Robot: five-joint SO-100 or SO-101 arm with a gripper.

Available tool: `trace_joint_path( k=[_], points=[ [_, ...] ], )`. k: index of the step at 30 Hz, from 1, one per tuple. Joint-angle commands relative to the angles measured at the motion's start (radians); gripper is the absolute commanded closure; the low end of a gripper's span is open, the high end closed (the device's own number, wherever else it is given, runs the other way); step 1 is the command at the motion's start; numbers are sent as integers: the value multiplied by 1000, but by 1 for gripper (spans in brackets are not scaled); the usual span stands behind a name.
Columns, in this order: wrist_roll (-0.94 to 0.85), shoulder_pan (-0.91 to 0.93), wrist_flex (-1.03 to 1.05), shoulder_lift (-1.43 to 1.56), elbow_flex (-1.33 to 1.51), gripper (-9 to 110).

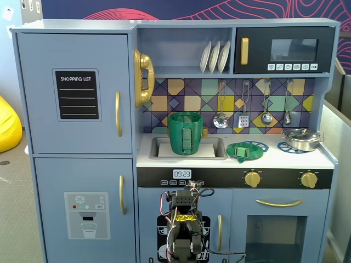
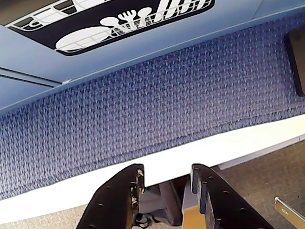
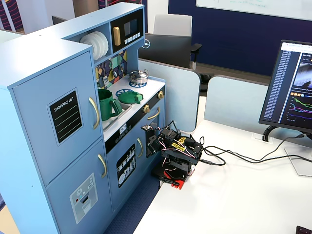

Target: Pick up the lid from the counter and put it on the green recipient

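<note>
The green recipient (image 1: 186, 133) stands upright in the sink of the toy kitchen, its ribbed handle facing front; it also shows in the other fixed view (image 3: 105, 103). The lid (image 1: 242, 150) lies on a blue burner ring on the counter, right of the sink, and shows in the other fixed view too (image 3: 129, 97). My arm (image 1: 184, 230) sits folded low in front of the kitchen, well below the counter. In the wrist view my gripper (image 2: 167, 174) is open and empty, pointing down at blue carpet and the white table edge. Neither lid nor recipient shows there.
A silver metal pot (image 1: 302, 139) sits on the right burner. Utensils (image 1: 244, 118) hang on the back wall above the counter. The arm's base (image 3: 176, 163) stands on a white table (image 3: 234, 195) with cables and a monitor (image 3: 292, 87).
</note>
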Motion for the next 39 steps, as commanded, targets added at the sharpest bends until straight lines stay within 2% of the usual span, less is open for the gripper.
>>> trace_joint_path(
  k=[1, 9, 11, 14, 18, 21, 23, 26, 29, 39],
  points=[
    [-173, 78, 198, -11, -3, 101],
    [-178, 77, 198, -11, -3, 101],
    [-130, 83, 166, -11, -3, 101],
    [-152, 179, 17, -63, -66, 101],
    [-224, 362, -201, -267, -360, 100],
    [-287, 472, -337, -399, -615, 96],
    [-308, 543, -482, -462, -719, 88],
    [-290, 621, -798, -506, -736, 73],
    [-281, 657, -1020, -551, -716, 66],
    [-265, 690, -1267, -663, -658, 61]
  ],
)
